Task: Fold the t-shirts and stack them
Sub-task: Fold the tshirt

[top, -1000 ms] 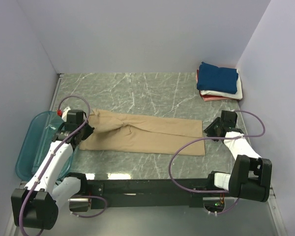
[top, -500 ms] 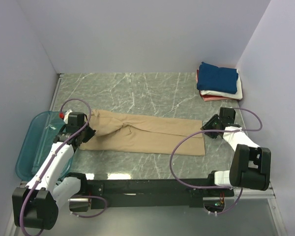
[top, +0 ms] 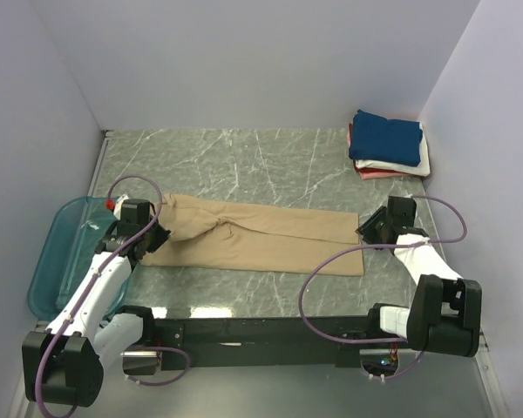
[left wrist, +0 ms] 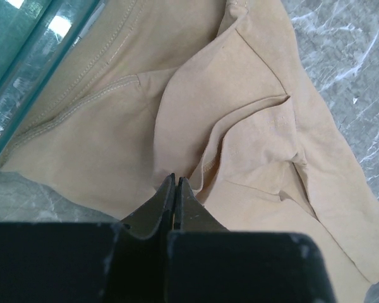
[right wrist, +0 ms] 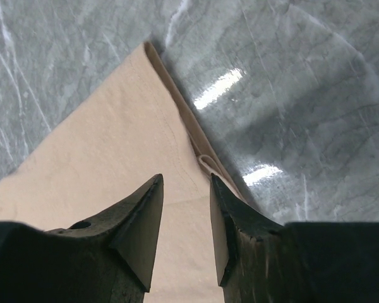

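While left gripper [left wrist: 175,182] stays closed, perhaps pinching tan t-shirt [top: 261,239], right gripper [right wrist: 185,178], open, hovers over the shirt's right end

The tan t-shirt [top: 261,237] is spread as a long strip, rumpled at its left end. Folded shirts [top: 388,144] are stacked far right, navy topmost.

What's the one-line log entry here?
left gripper: shut at left end of tan t-shirt | right gripper: open over its right corner | folded stack: far right
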You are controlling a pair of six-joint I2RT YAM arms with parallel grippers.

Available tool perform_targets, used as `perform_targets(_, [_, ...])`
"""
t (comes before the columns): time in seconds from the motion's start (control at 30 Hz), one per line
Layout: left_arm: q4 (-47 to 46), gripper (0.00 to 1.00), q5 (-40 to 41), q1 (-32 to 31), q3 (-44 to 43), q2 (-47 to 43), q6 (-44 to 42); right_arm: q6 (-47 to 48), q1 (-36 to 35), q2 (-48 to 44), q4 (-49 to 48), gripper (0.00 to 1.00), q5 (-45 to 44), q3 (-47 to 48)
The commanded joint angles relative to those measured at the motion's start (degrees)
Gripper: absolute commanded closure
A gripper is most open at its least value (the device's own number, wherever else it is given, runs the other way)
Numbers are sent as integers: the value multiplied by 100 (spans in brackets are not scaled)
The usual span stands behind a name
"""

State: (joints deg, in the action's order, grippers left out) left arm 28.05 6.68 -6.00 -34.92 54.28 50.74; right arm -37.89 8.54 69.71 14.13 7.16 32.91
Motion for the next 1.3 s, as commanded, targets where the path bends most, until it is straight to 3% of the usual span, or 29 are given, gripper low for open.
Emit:
perform_targets(0.0, [-177,100,-87,29,20,12,6,-61,-27,-98,-42,58,-22,-117])
perform_targets(0.5, [-248,100,-79,29,37,82,-3,-131,-36,314,-420,61,233,-373])
perform_targets(0.77, [-256,100,-70,20,-59,162,-20,-114,-36,341,-359,75,225,-215])
perform_targets(1.0, [-230,100,-26,29,-497,398,-91,-69,-27,455,-218,100,216,180])
perform_targets(1.27, [121,100,299,29,-1579,961,-337,-43,17,912,54,100,198,1024])
